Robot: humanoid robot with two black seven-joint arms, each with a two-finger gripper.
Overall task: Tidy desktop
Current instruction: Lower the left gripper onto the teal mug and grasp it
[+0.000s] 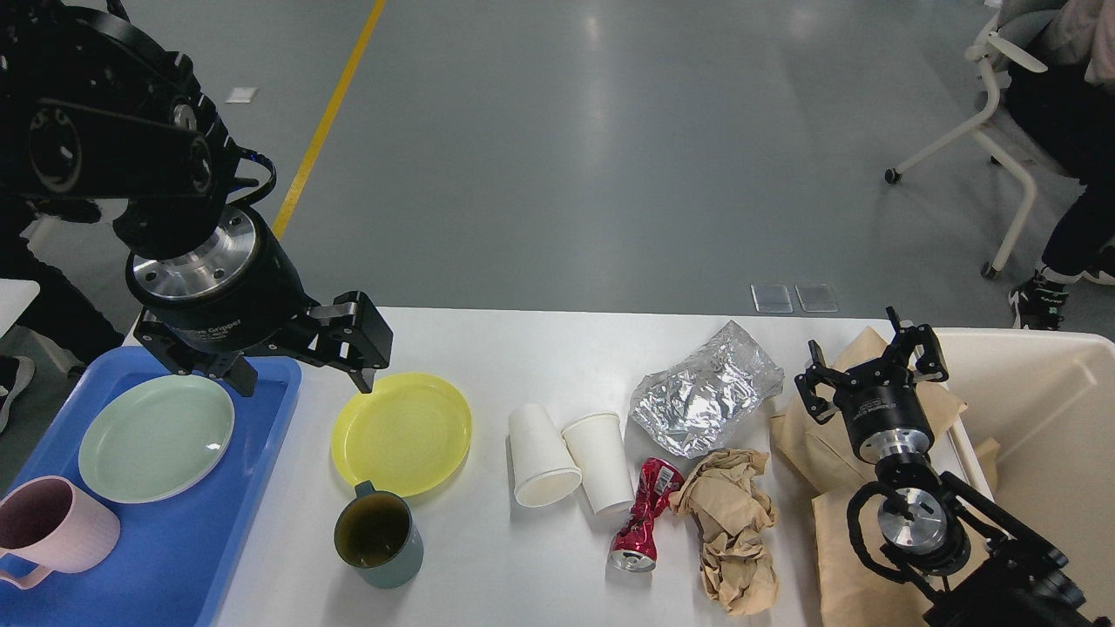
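Note:
The white desktop point(523, 348) holds a yellow plate point(402, 433), a dark green mug point(380, 537), two white paper cups point(542, 455) point(601, 461), a crushed red can point(643, 515), crumpled foil point(704, 389) and crumpled brown paper point(730, 527). My left gripper point(305, 376) is open and empty, raised between the blue tray point(187, 557) and the yellow plate. My right gripper point(871, 370) is open and empty, above flat brown paper point(836, 453) at the desktop's right end.
The blue tray holds a pale green plate point(157, 437) and a pink mug point(52, 527). A cream bin point(1045, 418) stands at the right. A white chair point(1002, 113) and a seated person point(1080, 174) are beyond the table.

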